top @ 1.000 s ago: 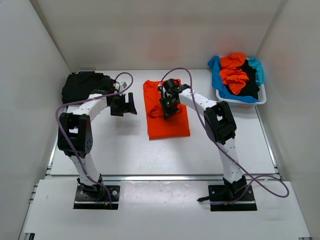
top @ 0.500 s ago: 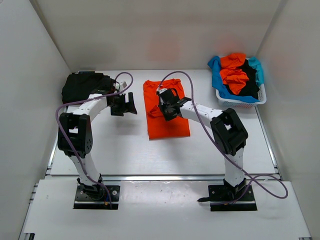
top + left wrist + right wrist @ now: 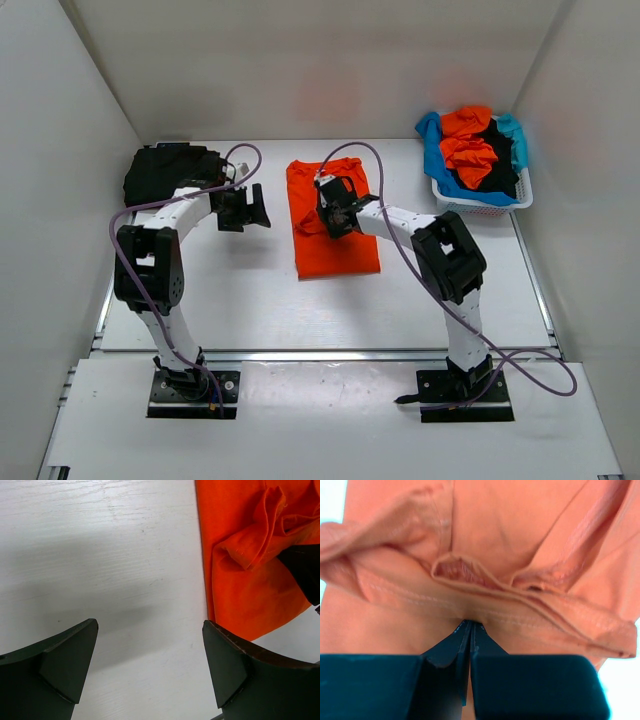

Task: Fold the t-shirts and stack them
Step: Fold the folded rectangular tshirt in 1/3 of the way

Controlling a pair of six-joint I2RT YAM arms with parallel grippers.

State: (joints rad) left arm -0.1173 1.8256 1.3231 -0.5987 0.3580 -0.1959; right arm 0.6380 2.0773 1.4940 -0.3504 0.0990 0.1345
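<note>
A bright orange t-shirt (image 3: 340, 250) lies part folded at the table's middle. My right gripper (image 3: 335, 215) is down on its left half, shut on a bunched fold of the orange t-shirt (image 3: 495, 540), with the tips of the right gripper (image 3: 471, 622) pressed into a hem. That raised fold of the orange t-shirt (image 3: 250, 590) also shows in the left wrist view. My left gripper (image 3: 252, 208) hangs open over bare table to the shirt's left, and nothing sits between the jaws of the left gripper (image 3: 150, 625). A folded black t-shirt (image 3: 165, 172) lies at the back left.
A white lattice basket (image 3: 480, 205) stands at the back right, holding crumpled light blue (image 3: 435, 155), orange (image 3: 468, 140) and black (image 3: 497, 170) shirts. White walls close in the table on the left, back and right. A purple cable loops over each arm.
My right gripper has shifted a little to the left on the orange t-shirt, still shut, and its elbow has swung. The left gripper has drifted slightly left and stays open.
</note>
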